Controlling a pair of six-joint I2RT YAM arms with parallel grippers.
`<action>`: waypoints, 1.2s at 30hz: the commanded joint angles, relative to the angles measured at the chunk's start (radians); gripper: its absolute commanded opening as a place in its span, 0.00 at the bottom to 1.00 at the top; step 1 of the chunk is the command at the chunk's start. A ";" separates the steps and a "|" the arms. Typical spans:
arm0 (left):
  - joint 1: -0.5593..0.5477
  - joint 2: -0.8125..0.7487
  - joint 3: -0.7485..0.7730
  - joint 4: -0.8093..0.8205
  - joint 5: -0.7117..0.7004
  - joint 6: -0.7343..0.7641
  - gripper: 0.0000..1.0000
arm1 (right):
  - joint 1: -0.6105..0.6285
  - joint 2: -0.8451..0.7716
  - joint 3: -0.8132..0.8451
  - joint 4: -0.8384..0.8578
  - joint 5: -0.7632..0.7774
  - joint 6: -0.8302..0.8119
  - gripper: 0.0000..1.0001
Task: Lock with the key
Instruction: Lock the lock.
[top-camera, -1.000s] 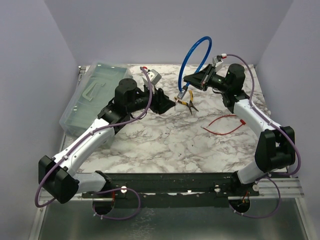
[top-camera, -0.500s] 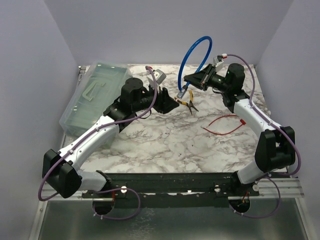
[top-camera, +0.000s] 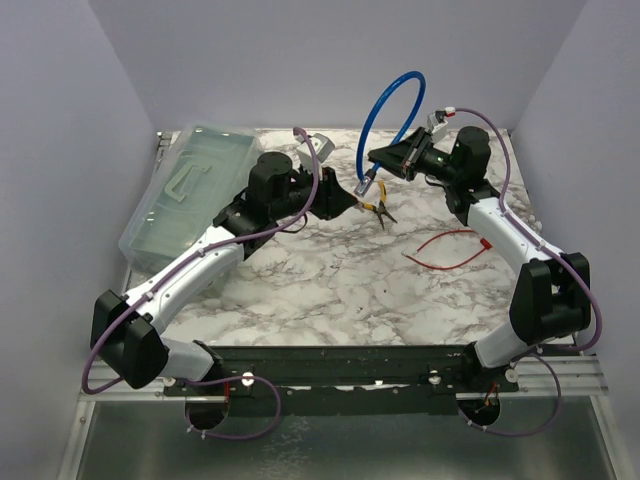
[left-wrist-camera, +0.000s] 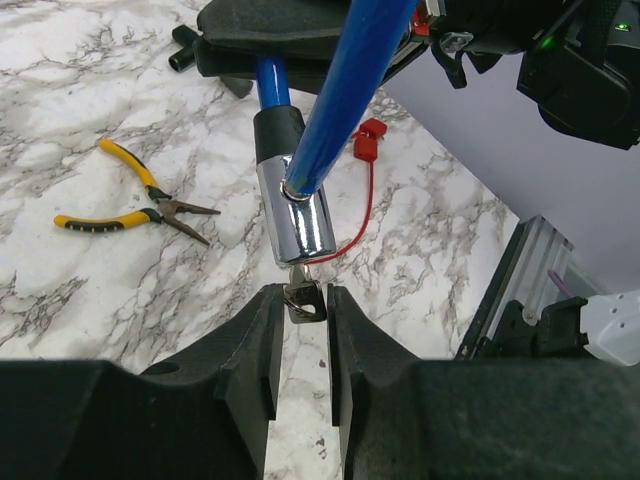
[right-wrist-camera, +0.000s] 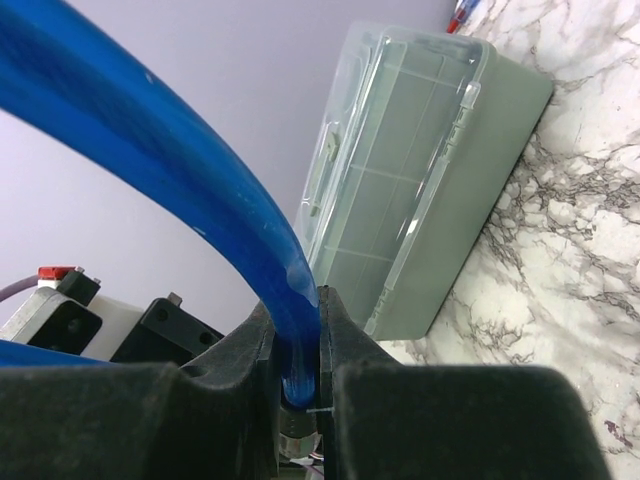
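I take the chrome lock cylinder (left-wrist-camera: 297, 215) as my reference. It hangs upright above the marble tabletop (top-camera: 330, 280), fixed to the end of the blue cable (left-wrist-camera: 345, 90). The cable's other end plugs into the cylinder's side, and the cable loops up and over it in the overhead view.

The key (left-wrist-camera: 304, 300) sits in the bottom of the cylinder, its head sticking out below. My left gripper (left-wrist-camera: 302, 312) comes in almost level from the cylinder's left. Its two fingers (left-wrist-camera: 262, 340) are closing on either side of the key head, not yet gripping it.

My right gripper (right-wrist-camera: 298, 345) is above and behind the cylinder. Its fingers are clamped on the blue cable, pinching the jacket, so the lock hangs clear of the table.

Yellow-handled pliers (left-wrist-camera: 135, 205) lie flat on the marble near the cylinder, to its left in the left wrist view, with the jaws pointing toward it.

A red wire (top-camera: 450, 250) lies on the marble to the cylinder's right in the overhead view, well apart from it. Its red connector (left-wrist-camera: 368, 140) shows just behind the cylinder from the left wrist.

A clear plastic box (top-camera: 185, 190) with its lid shut sits far to the cylinder's left, at the table edge beyond my left arm.
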 joint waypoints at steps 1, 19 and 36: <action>-0.006 0.011 0.034 0.014 -0.023 -0.039 0.28 | -0.009 -0.020 0.007 0.068 -0.008 0.033 0.01; 0.019 -0.005 -0.001 0.131 0.155 -0.215 0.00 | -0.011 -0.024 -0.022 0.222 -0.034 0.080 0.01; 0.071 -0.066 -0.032 0.163 0.146 -0.139 0.41 | -0.020 -0.034 -0.035 0.213 -0.026 0.056 0.01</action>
